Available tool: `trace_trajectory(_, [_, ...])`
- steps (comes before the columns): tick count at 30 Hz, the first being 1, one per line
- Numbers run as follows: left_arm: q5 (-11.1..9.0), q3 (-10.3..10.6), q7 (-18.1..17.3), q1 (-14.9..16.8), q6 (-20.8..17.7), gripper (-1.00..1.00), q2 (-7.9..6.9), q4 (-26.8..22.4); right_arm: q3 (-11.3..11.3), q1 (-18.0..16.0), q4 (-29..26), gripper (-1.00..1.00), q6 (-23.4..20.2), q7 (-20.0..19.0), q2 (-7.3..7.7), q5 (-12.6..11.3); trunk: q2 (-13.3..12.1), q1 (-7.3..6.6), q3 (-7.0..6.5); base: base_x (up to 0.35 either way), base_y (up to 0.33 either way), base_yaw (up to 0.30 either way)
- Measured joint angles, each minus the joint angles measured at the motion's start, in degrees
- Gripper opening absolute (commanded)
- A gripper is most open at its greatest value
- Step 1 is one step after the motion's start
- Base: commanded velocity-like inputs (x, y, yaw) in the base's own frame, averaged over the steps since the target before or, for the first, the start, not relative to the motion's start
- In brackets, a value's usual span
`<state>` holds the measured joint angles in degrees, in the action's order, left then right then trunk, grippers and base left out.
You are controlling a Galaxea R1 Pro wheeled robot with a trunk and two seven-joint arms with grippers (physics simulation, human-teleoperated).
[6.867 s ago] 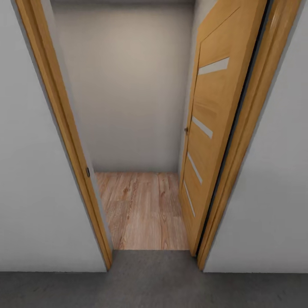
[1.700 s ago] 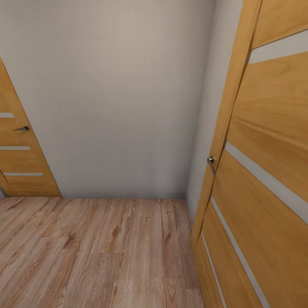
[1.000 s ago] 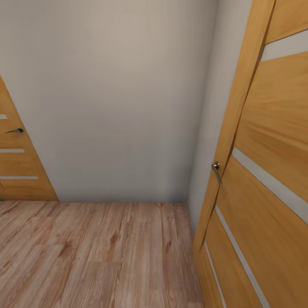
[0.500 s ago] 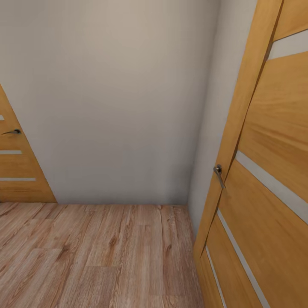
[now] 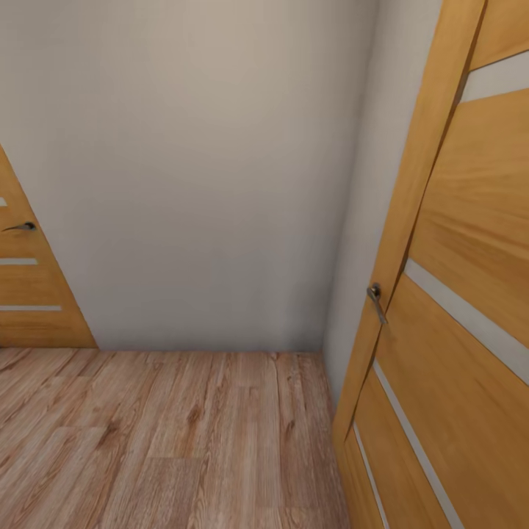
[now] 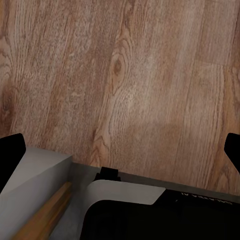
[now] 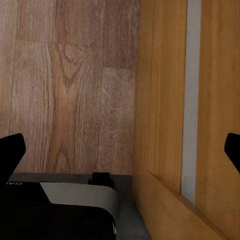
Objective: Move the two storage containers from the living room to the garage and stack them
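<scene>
Left wrist view: left gripper (image 6: pixel 120 147) pointing down at plank floor (image 6: pixel 130 80), fingers (image 6: pixel 11 156) spread; right wrist view: right gripper (image 7: pixel 122 150) hanging agape beside wooden door (image 7: pixel 175 100).

Light wood plank flooring (image 5: pixel 169 433) meets a plain pale wall (image 5: pixel 191 162).

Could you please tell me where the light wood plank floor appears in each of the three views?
Head view: plank floor across the lower part, below the pale wall, left of the open door.
Left wrist view: it spreads beyond the robot's dark base.
Right wrist view: it lies alongside the open door.
Shared landmark: the striped open door, in the head and right wrist views.
</scene>
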<state>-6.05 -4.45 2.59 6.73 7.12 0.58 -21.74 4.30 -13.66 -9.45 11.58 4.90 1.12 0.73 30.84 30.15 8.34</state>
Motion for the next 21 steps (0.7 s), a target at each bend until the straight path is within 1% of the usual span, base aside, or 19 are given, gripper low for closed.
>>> trace_trajectory(3, [0.03, 0.00, 0.00, 0.00, 0.00, 1.00, 0.00, 0.00, 0.00, 0.00, 0.00, 1.00, 0.00, 0.00, 0.00, -0.01, 0.00, -0.01, 0.00, 0.171, 0.000, 0.000])
trace_trajectory(11, [0.05, 0.00, 0.00, 0.01, -0.01, 1.00, 0.00, 0.00, 0.00, 0.00, 0.00, 1.00, -0.02, -0.07, 0.00, -0.01, 0.01, -0.02, 0.00, 0.273, 0.000, 0.000])
trace_trajectory(21, [-0.04, 0.00, 0.00, 0.00, 0.01, 1.00, 0.00, -0.01, 0.00, 0.00, 0.00, 1.00, -0.01, -0.08, 0.00, -0.01, 0.00, 0.00, 0.00, 0.031, 0.000, 0.000])
